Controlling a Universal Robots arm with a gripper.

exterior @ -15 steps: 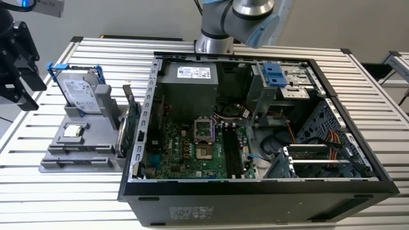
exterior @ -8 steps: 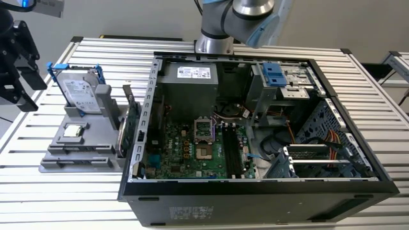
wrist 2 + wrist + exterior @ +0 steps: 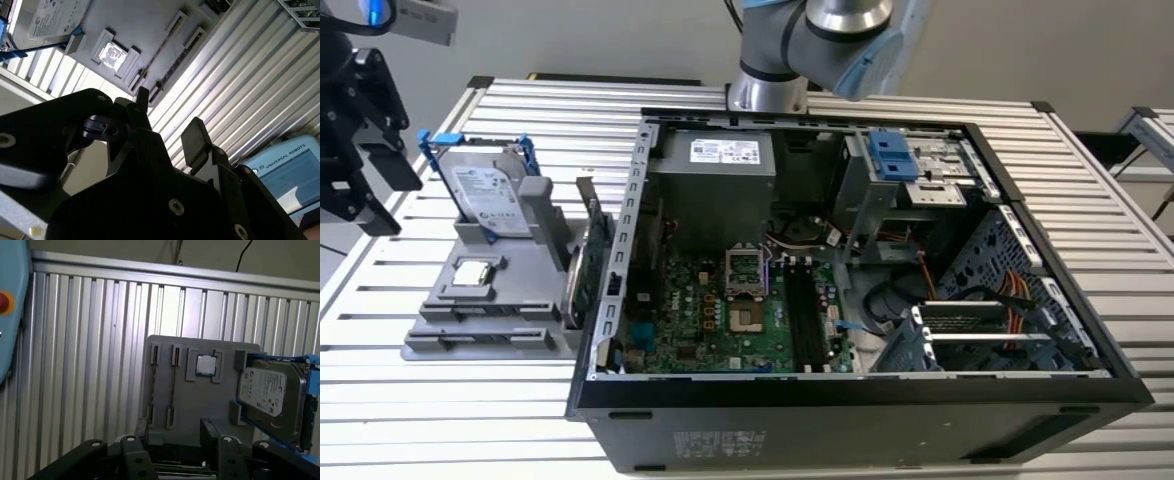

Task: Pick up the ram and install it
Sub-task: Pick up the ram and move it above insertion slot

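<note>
Two fingers (image 3: 141, 431) of black gripper (image 3: 175, 432) spread, pinching nothing, at grey plastic holder's (image 3: 200, 402) edge; thin dark ram (image 3: 173, 385) slotted there; silver boxy hard drive (image 3: 270, 400) beside; open black case (image 3: 854, 430) at three o'clock.

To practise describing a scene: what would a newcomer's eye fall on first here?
An open computer case sits in the middle of the exterior view, its green motherboard exposed. At that view's left, a grey holder carries a silver hard drive with blue clips; the open claw hovers near it.
</note>
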